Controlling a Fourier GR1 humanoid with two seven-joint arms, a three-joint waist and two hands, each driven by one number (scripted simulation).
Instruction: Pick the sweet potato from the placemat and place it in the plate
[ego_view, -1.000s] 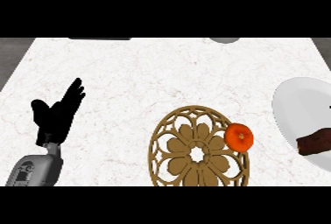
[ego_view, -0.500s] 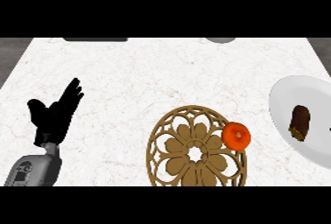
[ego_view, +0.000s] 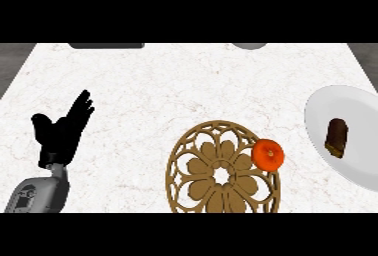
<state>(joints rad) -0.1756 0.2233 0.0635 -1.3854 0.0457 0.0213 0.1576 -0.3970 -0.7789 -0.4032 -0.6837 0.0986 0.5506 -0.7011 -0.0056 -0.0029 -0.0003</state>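
A brown, elongated sweet potato (ego_view: 337, 138) lies lengthwise on the white plate (ego_view: 325, 110) at the right edge of the head view. No hand touches it. The round brown openwork placemat (ego_view: 221, 175) sits at the lower centre. An orange round item (ego_view: 268, 154) rests on the placemat's right rim. My left hand (ego_view: 61, 131) is open at the far left with fingers straight and pointing up, well away from both. My right hand does not show.
The counter is white marble. A dark flat object (ego_view: 107, 45) and a grey round object (ego_view: 249, 46) sit at the counter's far edge. The plate is cut off by the view's right border.
The brown sweet potato has shifted from the plate's lower left edge toward its middle and now lies along the plate. The left hand has barely moved.
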